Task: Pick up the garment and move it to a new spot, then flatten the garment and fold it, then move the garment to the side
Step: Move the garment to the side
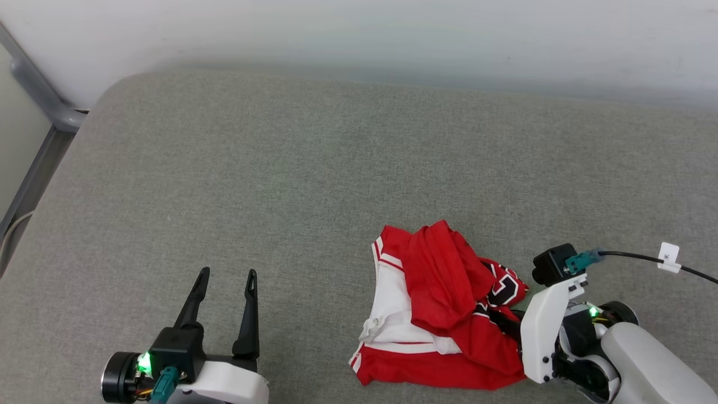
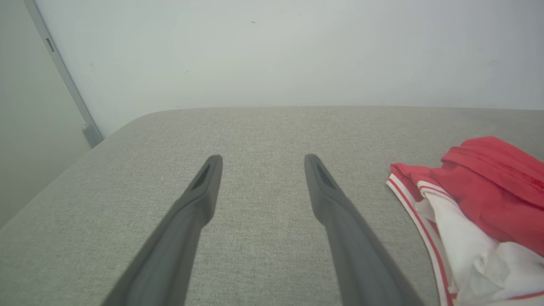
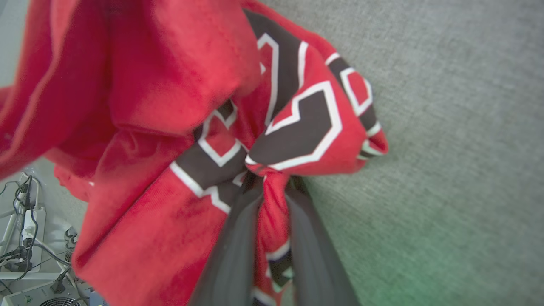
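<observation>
Grey fabric cushion (image 1: 280, 168) against a pale wall (image 1: 392, 33). Right gripper (image 3: 270, 187) pinched narrow on a bunched fold of the garment (image 1: 443, 286). Red cloth is squeezed between both fingers, just below the black white-outlined print. Rest of the garment sits crumpled in a heap on the cushion, front right. White sleeve and striped trim on its left side, red body piled on top. Black cable (image 1: 631, 257) with a white tag runs off the right wrist. Left gripper (image 1: 228, 272) spread wide, holding nothing, over bare cushion front left, well apart from the heap. Power strip and cords (image 3: 25, 229) on the floor past the cushion edge.
</observation>
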{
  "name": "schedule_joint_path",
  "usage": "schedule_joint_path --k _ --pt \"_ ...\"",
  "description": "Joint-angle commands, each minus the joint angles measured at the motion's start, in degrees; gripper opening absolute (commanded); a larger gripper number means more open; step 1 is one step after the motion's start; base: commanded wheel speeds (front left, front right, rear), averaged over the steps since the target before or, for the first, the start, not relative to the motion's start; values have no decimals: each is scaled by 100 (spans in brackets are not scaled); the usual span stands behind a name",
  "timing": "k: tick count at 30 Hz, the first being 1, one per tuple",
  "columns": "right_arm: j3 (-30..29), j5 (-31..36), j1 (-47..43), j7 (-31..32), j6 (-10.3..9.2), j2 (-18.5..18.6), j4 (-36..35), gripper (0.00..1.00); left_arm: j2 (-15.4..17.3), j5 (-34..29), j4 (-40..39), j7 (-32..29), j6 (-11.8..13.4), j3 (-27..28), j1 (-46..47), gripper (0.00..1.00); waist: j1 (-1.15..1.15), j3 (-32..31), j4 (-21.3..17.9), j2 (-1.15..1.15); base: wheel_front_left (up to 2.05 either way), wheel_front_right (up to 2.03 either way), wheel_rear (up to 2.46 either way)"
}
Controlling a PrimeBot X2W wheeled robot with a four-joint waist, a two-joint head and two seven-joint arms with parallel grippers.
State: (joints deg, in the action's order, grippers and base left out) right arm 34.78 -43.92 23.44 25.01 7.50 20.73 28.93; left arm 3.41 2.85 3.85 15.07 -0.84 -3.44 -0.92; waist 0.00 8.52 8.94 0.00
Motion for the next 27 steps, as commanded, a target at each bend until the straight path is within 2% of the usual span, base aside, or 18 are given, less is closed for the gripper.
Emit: schedule_joint_path --k 1,8,14,20,27 --pt "147 -54 -22 -72 -3 -21 28 0 -5 22 20 13 -11 18 -18 100 0 -49 -27 0 0 0 0" --pt "218 -38 301 -700 -4 288 -232 0 -11 24 20 13 12 95 -166 100 0 -263 -278 0 0 0 0" --pt "621 595 607 -1052 -4 781 -662 0 -16 22 -45 13 29 181 -307 100 0 -404 -767 0 0 0 0" --pt "671 861 862 -1070 -4 1222 -1057 0 -23 25 -105 13 8 245 -313 100 0 -405 -1323 0 0 0 0" --pt "362 819 1078 -942 -4 1595 -1345 0 5 -2 -222 12 -39 351 -180 100 0 -141 -1784 0 0 0 0"
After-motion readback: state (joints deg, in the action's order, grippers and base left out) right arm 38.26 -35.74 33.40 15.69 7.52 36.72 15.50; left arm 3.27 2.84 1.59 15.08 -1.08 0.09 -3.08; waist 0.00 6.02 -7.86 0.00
